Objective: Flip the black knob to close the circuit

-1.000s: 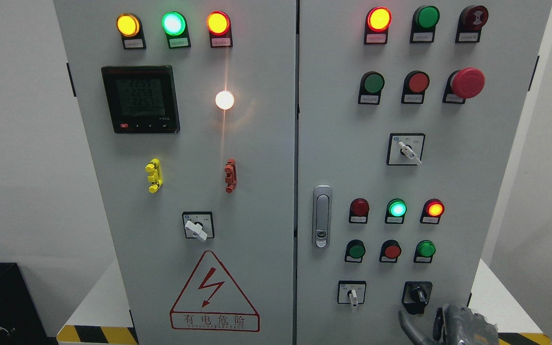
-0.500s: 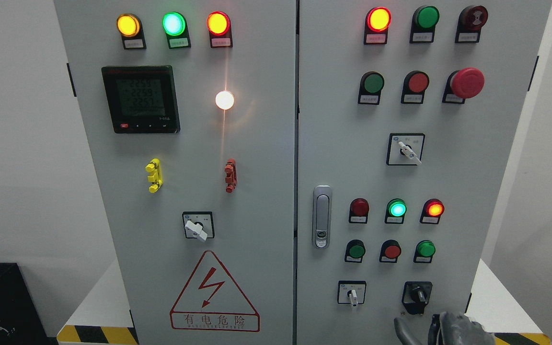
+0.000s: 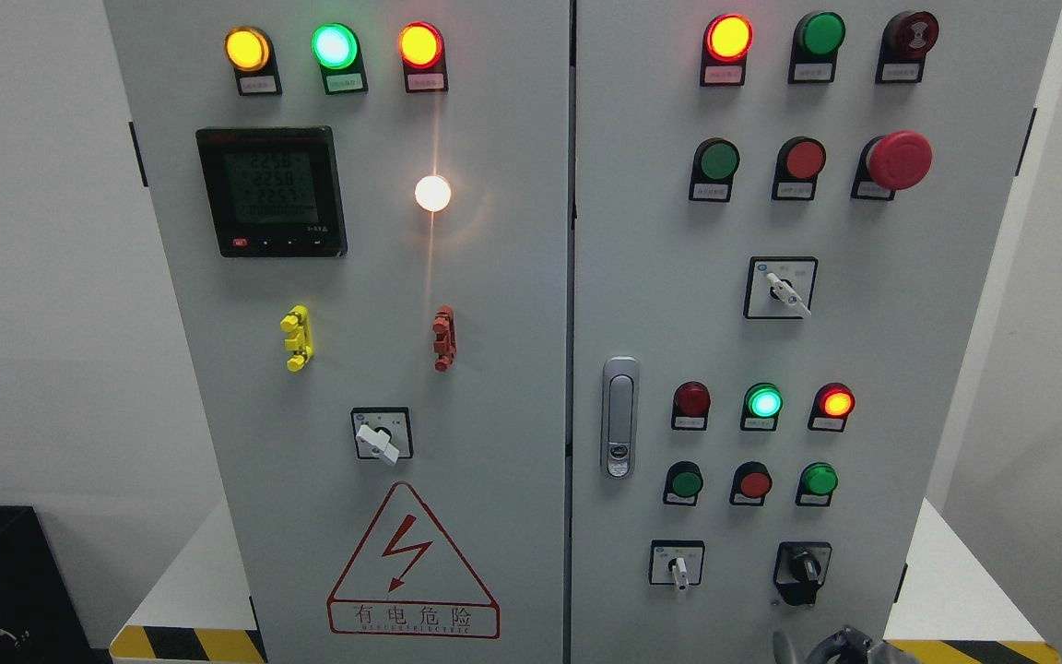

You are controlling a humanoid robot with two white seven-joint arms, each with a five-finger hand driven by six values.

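The black knob (image 3: 803,563) sits on a black plate at the lower right of the grey cabinet's right door (image 3: 863,369). Only the top of my right hand (image 3: 840,646) shows at the bottom edge, below the knob and apart from it. Its thumb tip stands away from the other fingers (image 3: 854,641), and the hand is open with nothing in it. My left hand is out of view.
A white-handled selector (image 3: 678,565) sits left of the black knob, and two more are higher up (image 3: 782,288) (image 3: 379,437). Lit lamps, push buttons, a red mushroom button (image 3: 900,160), a door latch (image 3: 619,417) and a meter (image 3: 271,191) cover the panel.
My right hand has sunk downward, from just under the black knob to almost out of the picture. The panel lamps look the same.
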